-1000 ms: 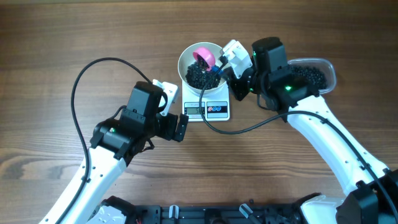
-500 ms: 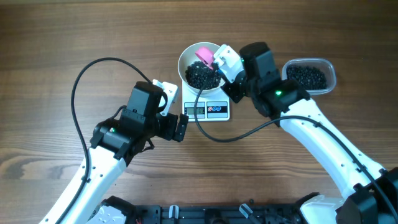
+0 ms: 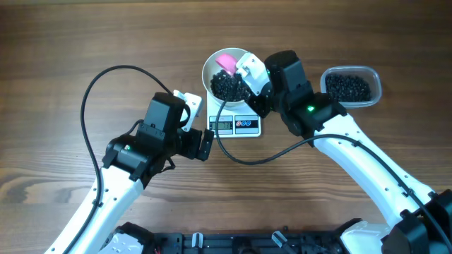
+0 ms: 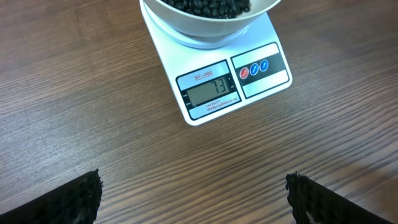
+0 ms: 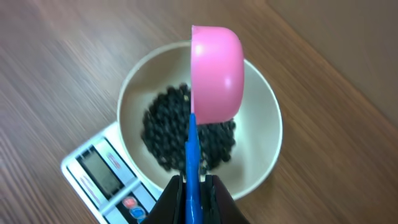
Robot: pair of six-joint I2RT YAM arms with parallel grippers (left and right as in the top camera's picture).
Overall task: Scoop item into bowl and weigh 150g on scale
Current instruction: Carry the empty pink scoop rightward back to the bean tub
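Beads [image 5: 163, 134] are sitting in the bowl [image 5: 264, 146] on the scale [image 5: 93, 168], just past the right gripper [image 5: 194, 186], which is pinching the pink scoop [image 5: 214, 68] by its thin handle. They are looking tiny, light and rolly, so scooping seems better than grabbing. Over by the scale, the left gripper [image 4: 194, 199] is hanging with fingers spread wide, holding nothing.

The scale [image 4: 214, 81] carries the red mark "SF-400", printed just above its display [image 4: 209, 94]. The display shows the digits "73". A line of tiny red print under the display is too small to read.
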